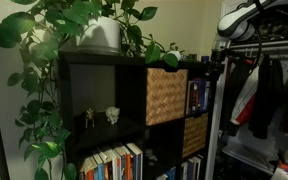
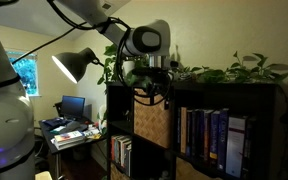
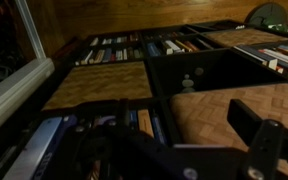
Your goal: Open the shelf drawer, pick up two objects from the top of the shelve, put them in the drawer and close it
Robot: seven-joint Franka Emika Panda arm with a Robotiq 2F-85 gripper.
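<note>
A black cube shelf (image 1: 134, 75) holds a woven wicker drawer (image 1: 166, 95) in its upper row; the drawer is shut. It also shows in an exterior view (image 2: 152, 125) and fills the wrist view (image 3: 224, 105). My gripper (image 2: 150, 82) hangs at the shelf's top corner, in front of the wicker drawer, and shows in an exterior view (image 1: 212, 63) too. In the wrist view its fingers (image 3: 179, 125) are spread apart with nothing between them. The shelf top is covered by leafy plants (image 1: 104, 25); a few loose small objects sit there too.
A second wicker drawer (image 1: 194, 135) sits lower. Two small figurines (image 1: 100, 117) stand in an open cubby. Books (image 1: 114, 162) fill the lower cubbies. A clothes rack with garments (image 1: 269, 95) stands beside the shelf. A desk lamp (image 2: 74, 65) and a desk (image 2: 69, 130) are nearby.
</note>
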